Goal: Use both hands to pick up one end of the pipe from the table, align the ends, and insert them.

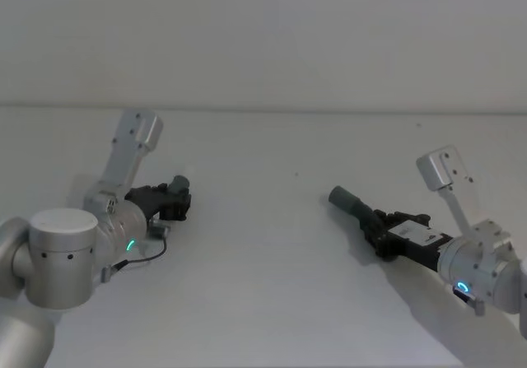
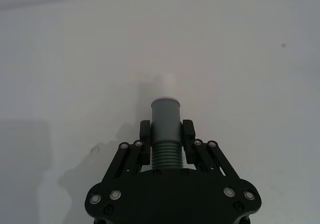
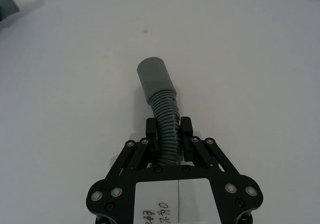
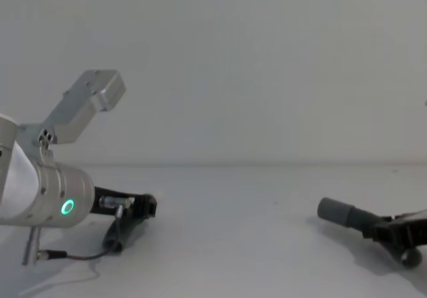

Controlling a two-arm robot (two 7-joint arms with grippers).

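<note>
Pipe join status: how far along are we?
Done: left black gripper is shut on the ribbed grey hose piece with the white-tipped collar; right black gripper is shut on the ribbed piece with the smooth grey cuff. In hand: collar and cuff sit far apart. Left: align, insert.

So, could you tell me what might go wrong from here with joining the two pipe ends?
1. The right gripper clamps the ribbed hose behind the cuff; that curved stretch may flex off-axis.
2. The left gripper holds the other hose, whose white tip could jam on the cuff's rim.
</note>
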